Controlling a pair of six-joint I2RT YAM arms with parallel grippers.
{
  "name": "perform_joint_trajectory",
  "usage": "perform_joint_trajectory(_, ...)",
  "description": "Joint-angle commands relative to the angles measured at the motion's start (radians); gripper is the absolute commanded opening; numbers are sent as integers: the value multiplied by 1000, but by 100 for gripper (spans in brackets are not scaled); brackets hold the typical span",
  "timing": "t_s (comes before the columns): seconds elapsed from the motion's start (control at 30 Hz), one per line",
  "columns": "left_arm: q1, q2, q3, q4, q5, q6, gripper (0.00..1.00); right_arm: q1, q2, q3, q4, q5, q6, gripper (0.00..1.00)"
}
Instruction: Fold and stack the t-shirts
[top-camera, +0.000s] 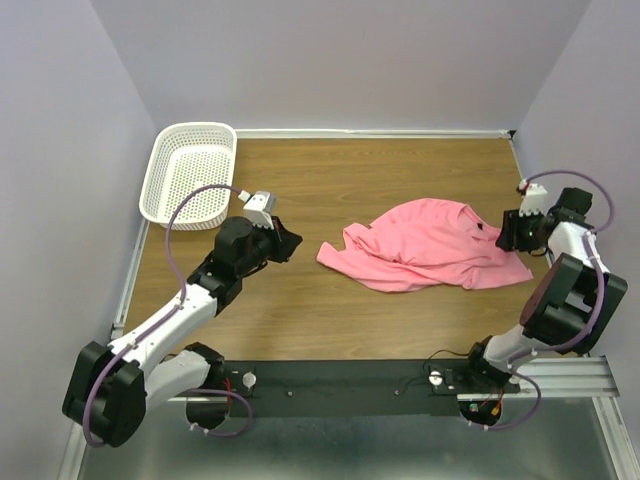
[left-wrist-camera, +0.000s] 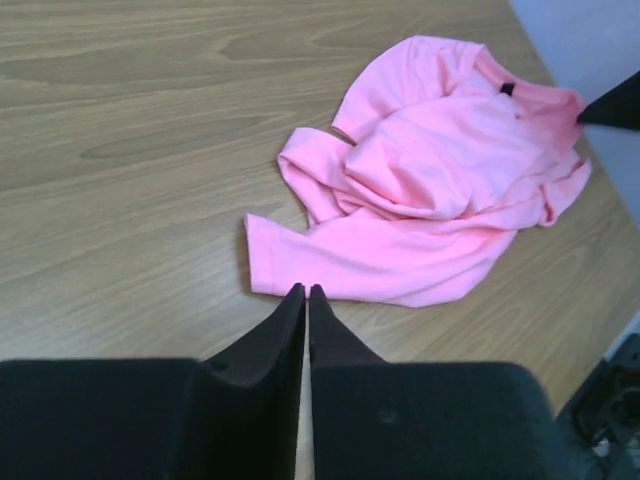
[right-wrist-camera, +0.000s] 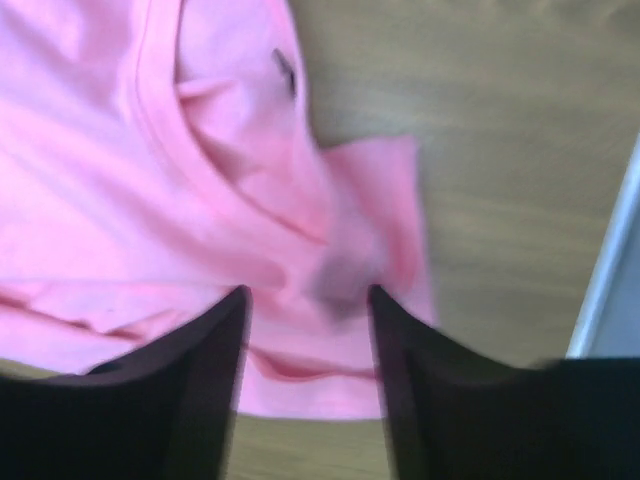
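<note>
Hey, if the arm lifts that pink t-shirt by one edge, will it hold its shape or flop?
Probably floppy: the crumpled salmon-pink fabric t-shirt lies in soft folds. Likely light, as the cloth looks thin. Pushed, it may bunch rather than slide.

Left claw (left-wrist-camera: 305, 292) closed tight, tips touching, right claw (right-wrist-camera: 308, 292) angled down, jaws apart

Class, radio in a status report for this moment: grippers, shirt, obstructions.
Left gripper shut, empty, short of shirt. Right gripper open over shirt's edge. Shirt crumpled, unfolded. Basket far left, apart from shirt.
</note>
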Motion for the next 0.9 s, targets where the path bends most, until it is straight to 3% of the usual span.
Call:
perform_joint_trajectory(0.0, -1, -19, -10, 26, 20, -73, 24, 8, -85, -58, -19, 54, -84, 69)
perform_joint_trajectory(0.03, -3, -19, -9, 28, 26, -75, 39, 8, -117, -53, -17, 19, -78, 74)
perform_joint_trajectory(0.07, -3, -14, -3, 30, 27, -73, 44, 8, -126, -30, -20, -7, -72, 79)
perform_joint_trajectory(0.1, -3, -1, 0, 36, 20, -66, 47, 10, -129, -13, -33, -44, -68, 88)
perform_joint_trajectory(0.2, -3, 64, 17, 65, 16, -58, 53, 54, -65, 92, -113, -234, -110, 96)
perform_joint_trajectory(0.27, -6, 110, 23, 101, 36, -70, 54, 99, 59, 161, -141, -308, -115, 96)
perform_joint_trajectory(0.47, -6, 338, 118, 169, 57, -54, 55, 255, 383, 453, -160, -305, 4, 92)
perform_joint_trajectory(0.63, -17, 509, 218, 165, 79, -29, 55, 340, 504, 588, -160, -194, 34, 89)
perform_joint_trajectory(0.87, -87, 501, 154, 189, 44, -55, 55, 380, 592, 668, -160, -77, 9, 90)
